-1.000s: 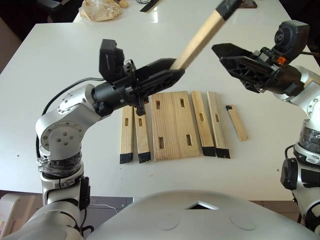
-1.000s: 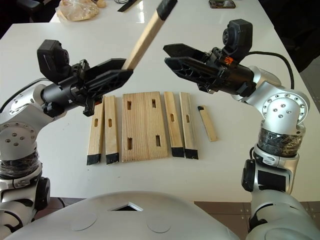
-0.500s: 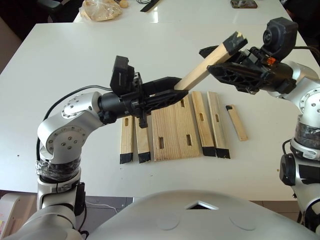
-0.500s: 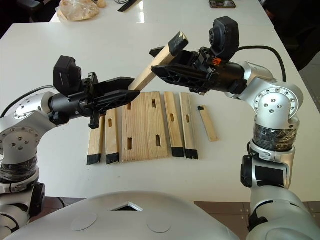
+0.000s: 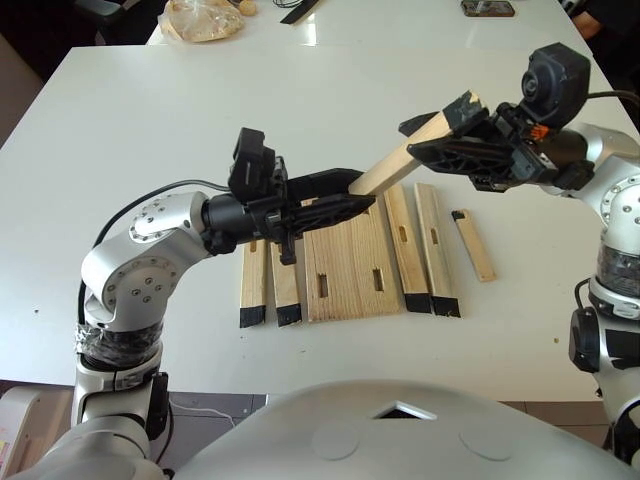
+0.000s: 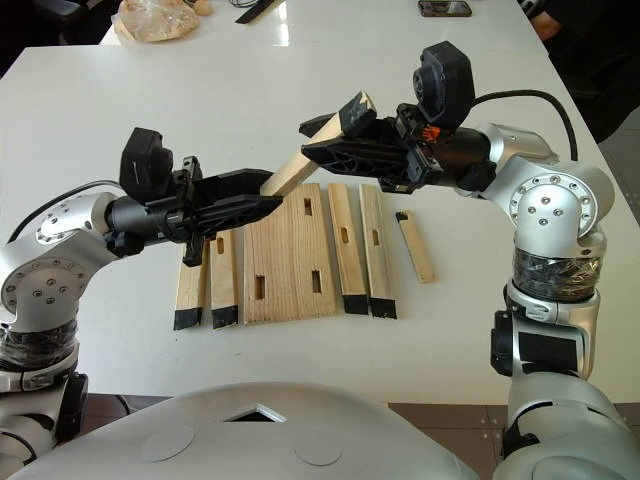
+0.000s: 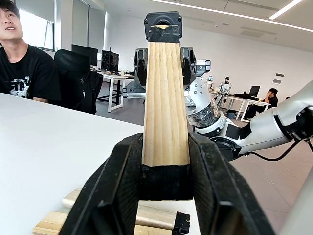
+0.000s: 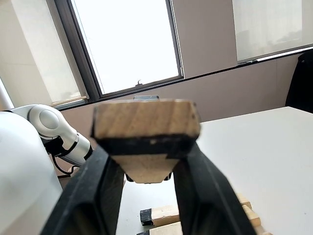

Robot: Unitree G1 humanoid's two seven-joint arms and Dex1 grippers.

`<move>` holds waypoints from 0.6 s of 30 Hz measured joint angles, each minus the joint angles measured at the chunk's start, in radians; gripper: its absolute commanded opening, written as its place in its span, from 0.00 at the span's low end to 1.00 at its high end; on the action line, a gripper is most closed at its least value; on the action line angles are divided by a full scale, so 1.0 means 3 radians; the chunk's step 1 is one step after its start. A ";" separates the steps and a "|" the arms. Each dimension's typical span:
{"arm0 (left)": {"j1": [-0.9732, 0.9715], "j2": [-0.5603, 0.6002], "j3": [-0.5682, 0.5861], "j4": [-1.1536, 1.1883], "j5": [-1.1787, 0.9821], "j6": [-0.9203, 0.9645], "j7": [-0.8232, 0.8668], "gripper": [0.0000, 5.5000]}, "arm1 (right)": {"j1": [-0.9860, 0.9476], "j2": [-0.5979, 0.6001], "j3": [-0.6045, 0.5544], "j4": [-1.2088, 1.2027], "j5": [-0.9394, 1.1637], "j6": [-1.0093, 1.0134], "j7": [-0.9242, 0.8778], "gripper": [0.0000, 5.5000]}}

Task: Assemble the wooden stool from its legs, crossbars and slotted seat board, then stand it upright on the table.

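I've got a wooden crossbar up in the air over the table, slanted and held at both ends. The left gripper is pinching the lower end. In the left wrist view its black fingers sit tight on either side of the wood. The right gripper is on the upper, black-capped end with a finger on each side, pressed against it as far as I can see. The crossbar rises from above the seat board's far edge toward the robot's right. The seat board lies flat on the table, four slots facing up, about centre in front of the robot. Just left of it is the left pair of slats, side by side, black ends toward the robot, far ends hidden under the left gripper. Just right of the board is the right pair of slats, also black-ended toward the robot, each with one slot. Further right, a little apart, is a short stick with a black tip at its far end. All five lie flat beside the board.
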 measured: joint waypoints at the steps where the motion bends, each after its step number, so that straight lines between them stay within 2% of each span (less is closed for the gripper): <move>1: 0.0001 0.0001 -0.0008 0.0000 0.0023 0.0000 -0.0009 0.24 | 0.0001 -0.0026 0.0022 0.0001 -0.0041 -0.0037 0.0040 0.24; 10: 0.0000 -0.0009 -0.0044 0.0022 0.0130 0.0039 -0.0036 0.24 | 0.0026 -0.0124 0.0169 0.0075 -0.0255 -0.0325 0.0260 0.24; 11: 0.0000 -0.0005 -0.0050 0.0021 0.0133 0.0041 -0.0041 0.30 | 0.0026 -0.0124 0.0178 0.0082 -0.0270 -0.0345 0.0266 0.24; 14: 0.0002 0.0003 -0.0074 0.0043 0.0157 0.0093 0.0006 0.38 | 0.0027 -0.0146 0.0218 0.0080 -0.0419 -0.0408 0.0306 0.24; 18: 0.0024 0.0114 -0.0329 0.0101 0.0765 -0.0137 0.0019 0.47 | 0.0016 -0.0240 0.0206 0.0219 -0.0610 -0.0460 0.0313 0.24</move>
